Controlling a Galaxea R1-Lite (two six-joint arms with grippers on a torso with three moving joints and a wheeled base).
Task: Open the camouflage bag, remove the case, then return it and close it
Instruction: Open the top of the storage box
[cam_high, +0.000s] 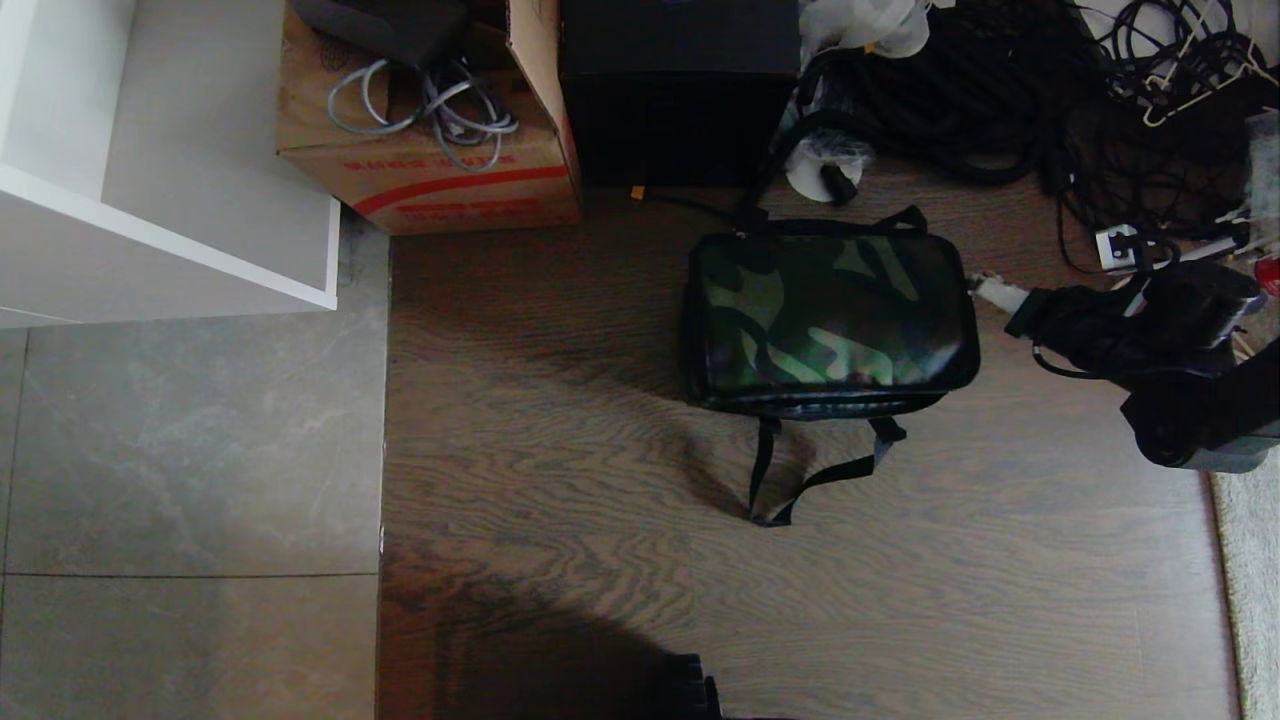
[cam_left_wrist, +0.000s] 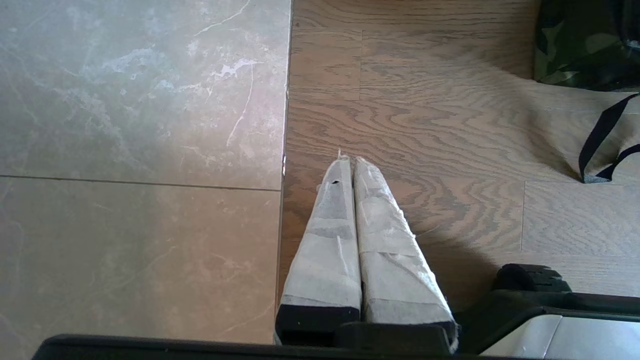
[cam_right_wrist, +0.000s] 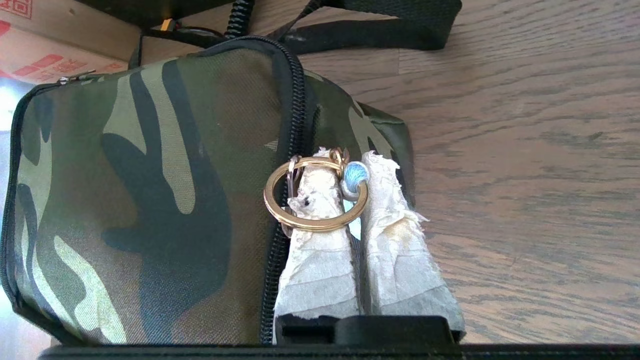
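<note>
Right at its tips, the right gripper (cam_right_wrist: 342, 172) is pinched closed on the gold key ring (cam_right_wrist: 315, 195) at the camouflage bag (cam_high: 830, 320)'s zipped end edge. Beyond the bag's far side stand a cardboard box (cam_high: 430, 150) and tangled cables (cam_high: 1000, 90); bare wooden floor (cam_high: 560, 400) lies open alongside. The left gripper (cam_left_wrist: 350, 160) hangs closed, well apart.

The soft rectangular fabric bag (cam_high: 830, 325) is green-and-black camouflage with black trim, straps and zipper. Its metal key ring (cam_right_wrist: 315, 194) is gold, with a pale blue loop (cam_right_wrist: 355, 173). The wood-grain floor (cam_high: 560, 520) is brown; the cardboard box (cam_high: 430, 170) is tan with red print.
</note>
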